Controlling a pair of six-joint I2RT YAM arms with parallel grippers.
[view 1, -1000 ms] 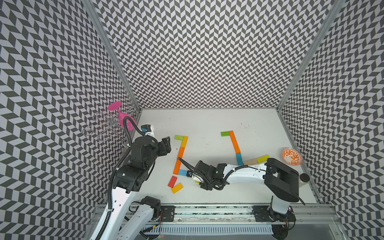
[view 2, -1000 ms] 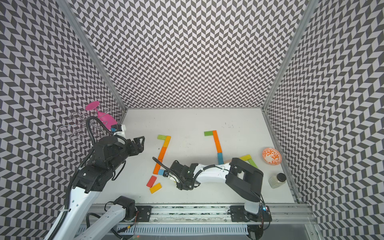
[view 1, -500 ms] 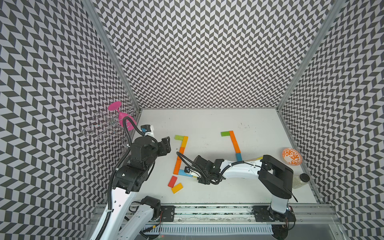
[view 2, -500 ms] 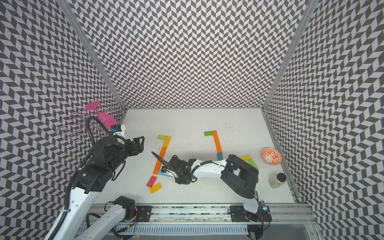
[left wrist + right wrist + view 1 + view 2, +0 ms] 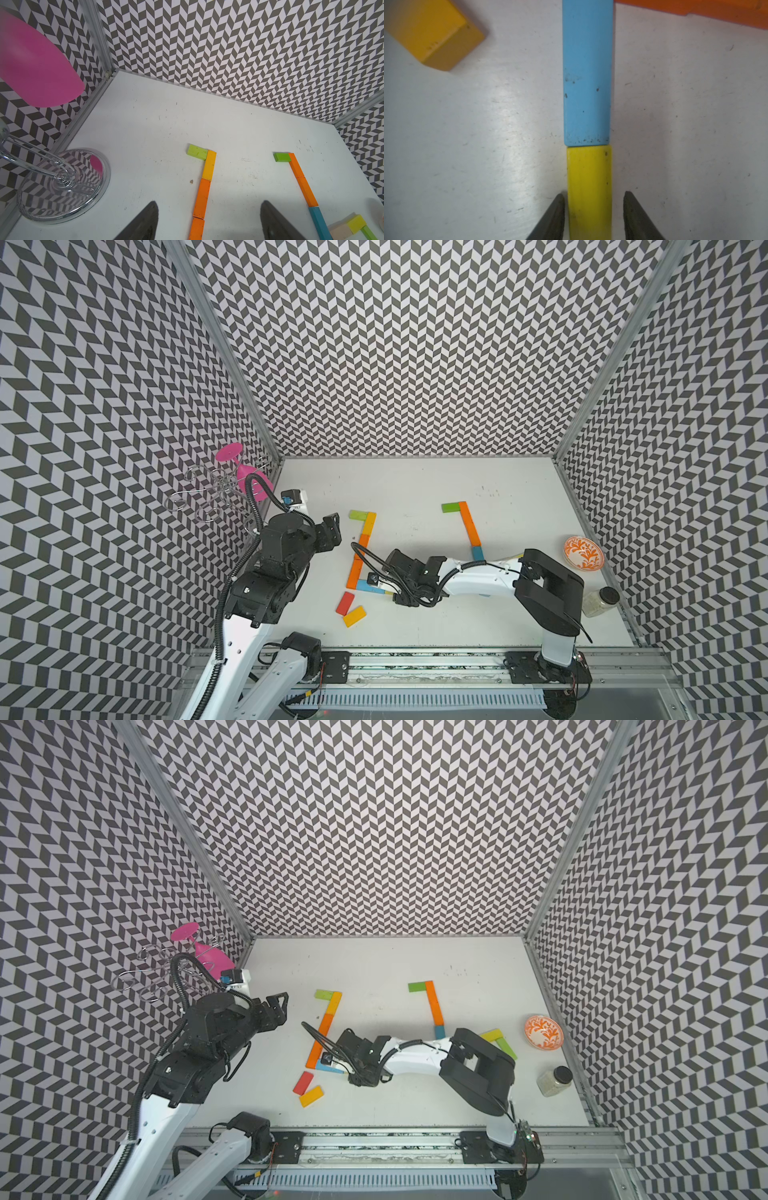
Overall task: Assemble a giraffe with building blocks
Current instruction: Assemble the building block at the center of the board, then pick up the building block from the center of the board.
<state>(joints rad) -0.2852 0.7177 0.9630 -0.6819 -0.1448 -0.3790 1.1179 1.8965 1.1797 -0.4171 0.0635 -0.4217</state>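
A line of blocks lies left of centre: green block (image 5: 357,514), yellow (image 5: 369,523), two orange blocks (image 5: 354,574), then a light blue block (image 5: 365,585) turned sideways at the near end. A yellow block (image 5: 589,187) lies flat on the table, end to end with the light blue block (image 5: 586,72). My right gripper (image 5: 593,199) straddles the yellow block, open, with a gap showing on each side. In a top view the right gripper (image 5: 392,593) sits low over that spot. My left gripper (image 5: 208,203) hangs open and empty above the orange blocks, beside the line (image 5: 332,526).
A red block (image 5: 345,603) and a dark yellow block (image 5: 354,616) lie loose nearby. A second line, green (image 5: 451,507), orange (image 5: 470,524) and blue (image 5: 477,553), lies to the right. Spare blocks (image 5: 494,1036), a patterned bowl (image 5: 583,552), a jar (image 5: 599,601), and a pink glass (image 5: 245,477) on a chrome rack (image 5: 208,493) stand around.
The right gripper slid forward with the yellow block, brought it against the light blue block's end, and its jaws have parted. The left arm has not moved.
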